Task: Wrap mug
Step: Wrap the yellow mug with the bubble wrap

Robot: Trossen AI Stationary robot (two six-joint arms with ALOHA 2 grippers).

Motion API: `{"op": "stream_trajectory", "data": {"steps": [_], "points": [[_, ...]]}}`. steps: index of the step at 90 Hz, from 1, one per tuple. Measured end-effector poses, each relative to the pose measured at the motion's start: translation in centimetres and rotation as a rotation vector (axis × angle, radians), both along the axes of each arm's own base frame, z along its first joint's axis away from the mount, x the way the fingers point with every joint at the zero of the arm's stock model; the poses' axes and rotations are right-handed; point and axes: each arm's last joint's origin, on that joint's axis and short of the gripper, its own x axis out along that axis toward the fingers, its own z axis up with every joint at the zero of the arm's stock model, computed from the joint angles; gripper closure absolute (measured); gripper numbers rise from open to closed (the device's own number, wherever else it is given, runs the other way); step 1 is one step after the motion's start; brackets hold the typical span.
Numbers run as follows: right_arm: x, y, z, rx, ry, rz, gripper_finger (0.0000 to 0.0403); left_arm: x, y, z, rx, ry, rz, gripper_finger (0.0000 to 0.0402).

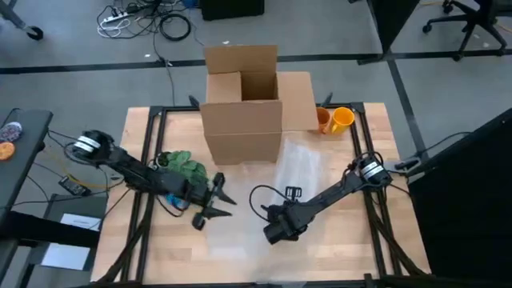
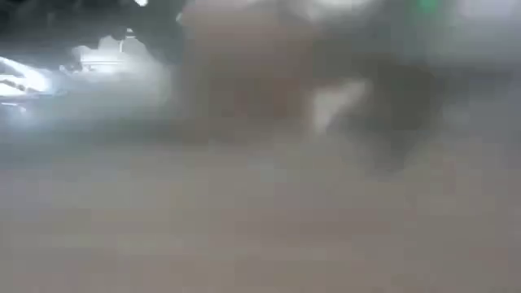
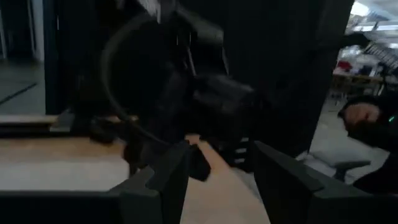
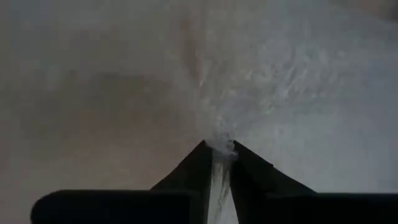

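Clear crinkled bubble wrap (image 4: 292, 81) sits pinched in the right gripper (image 4: 221, 151); left gripper (image 1: 214, 202) spread apart.

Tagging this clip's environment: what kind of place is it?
Likely a robotics lab or workshop: a wooden table on a black frame, a power strip with loose cables on grey floor, rolling office chairs. Right gripper pinches bubble wrap.

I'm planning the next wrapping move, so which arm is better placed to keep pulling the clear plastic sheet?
Right. Its pincer is shut on the clear plastic wrapping sheet, pinching a fold. The left pincer is open beside it, holding nothing.
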Motion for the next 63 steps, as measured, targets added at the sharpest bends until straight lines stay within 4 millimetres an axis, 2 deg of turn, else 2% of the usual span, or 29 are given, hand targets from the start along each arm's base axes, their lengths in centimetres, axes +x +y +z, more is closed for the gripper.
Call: {"op": "stream_trajectory", "data": {"steps": [19, 31, 43, 52, 63], "points": [[0.3, -0.4, -0.1, -0.007, -0.006, 0.010, 0.0374, 4.7, -1.4, -3.1, -0.013, 0.130, 0.068, 0.0245], [0.3, -0.4, -0.1, -0.015, -0.009, 0.011, 0.0374, 6.6, -1.8, -6.0, -0.009, 0.215, 0.134, 0.0245], [0.2, -0.4, 0.0, -0.017, -0.004, 0.008, 0.0373, 7.2, -1.7, -8.9, -0.013, 0.325, 0.178, 0.0245], [0.1, 0.1, 0.9, -0.023, -0.001, -0.006, 0.0374, 6.8, -0.5, -10.7, -0.031, 0.456, 0.265, 0.0245], [-0.4, 1.0, 3.0, -0.049, 0.017, -0.005, 0.0373, 6.4, 0.9, -11.1, -0.094, 0.511, 0.349, 0.0245]]}}
